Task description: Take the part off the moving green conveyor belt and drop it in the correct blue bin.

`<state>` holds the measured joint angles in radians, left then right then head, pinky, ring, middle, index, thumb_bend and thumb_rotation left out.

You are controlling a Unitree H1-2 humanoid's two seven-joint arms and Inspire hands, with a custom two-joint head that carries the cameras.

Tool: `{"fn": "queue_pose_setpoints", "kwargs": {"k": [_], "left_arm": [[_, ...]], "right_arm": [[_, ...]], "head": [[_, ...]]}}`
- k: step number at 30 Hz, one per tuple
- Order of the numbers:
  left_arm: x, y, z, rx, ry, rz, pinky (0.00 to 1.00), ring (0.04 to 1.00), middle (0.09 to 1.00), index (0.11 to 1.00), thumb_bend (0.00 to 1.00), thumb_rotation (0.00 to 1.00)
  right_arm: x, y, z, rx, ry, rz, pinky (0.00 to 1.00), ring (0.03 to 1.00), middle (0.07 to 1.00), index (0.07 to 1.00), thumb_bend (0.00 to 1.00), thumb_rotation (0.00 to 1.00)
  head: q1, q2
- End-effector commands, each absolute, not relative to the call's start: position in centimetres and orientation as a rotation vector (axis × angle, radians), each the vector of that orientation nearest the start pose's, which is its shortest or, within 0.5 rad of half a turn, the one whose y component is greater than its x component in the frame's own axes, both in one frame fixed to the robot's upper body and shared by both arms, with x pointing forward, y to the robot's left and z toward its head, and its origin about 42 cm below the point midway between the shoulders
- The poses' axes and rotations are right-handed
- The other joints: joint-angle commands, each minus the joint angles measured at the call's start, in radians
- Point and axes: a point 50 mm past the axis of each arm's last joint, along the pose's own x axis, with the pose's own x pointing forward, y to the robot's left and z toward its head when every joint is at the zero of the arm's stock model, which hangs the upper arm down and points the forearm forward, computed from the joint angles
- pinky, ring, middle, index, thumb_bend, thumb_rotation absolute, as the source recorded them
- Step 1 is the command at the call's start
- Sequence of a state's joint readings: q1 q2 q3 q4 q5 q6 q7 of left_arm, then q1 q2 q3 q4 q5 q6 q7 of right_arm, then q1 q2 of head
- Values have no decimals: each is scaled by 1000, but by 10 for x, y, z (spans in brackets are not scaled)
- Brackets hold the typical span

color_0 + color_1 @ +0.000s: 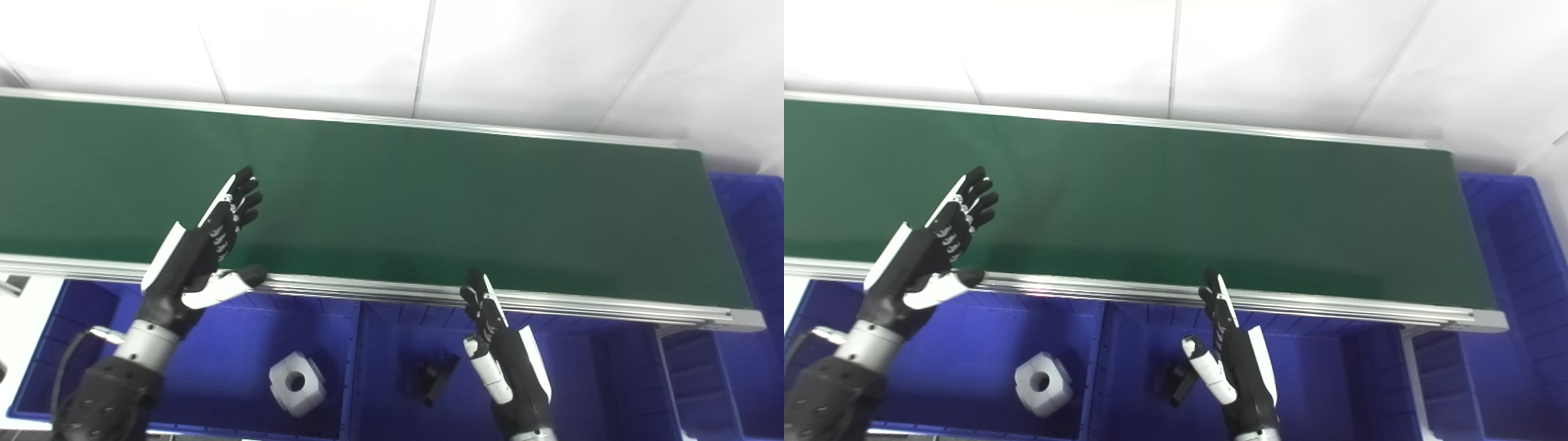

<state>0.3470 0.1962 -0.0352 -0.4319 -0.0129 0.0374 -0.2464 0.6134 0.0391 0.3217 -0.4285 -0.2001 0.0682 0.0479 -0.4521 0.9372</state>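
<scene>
Left eye view, left hand (205, 245) spread empty over green belt (429, 202), right hand (502, 355) splayed empty above blue bin (576, 392)

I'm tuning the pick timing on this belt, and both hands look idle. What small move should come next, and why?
Probably none yet: hold both hands where they are and wait. The green belt shows no part in view. The left hand is open over its near edge; the right hand is open above the bins. The white part and black part already lie in separate blue bins.
</scene>
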Motion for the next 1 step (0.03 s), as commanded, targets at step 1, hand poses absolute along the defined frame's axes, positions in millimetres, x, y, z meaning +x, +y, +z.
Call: {"fn": "queue_pose_setpoints", "kwargs": {"k": [1], "left_arm": [[170, 249, 144, 239, -66, -262, 970, 995, 1000, 1000, 884, 491]], "right_arm": [[95, -137, 119, -23, 159, 156, 960, 978, 1000, 1000, 976, 889]], "head": [[-33, 1]]}}
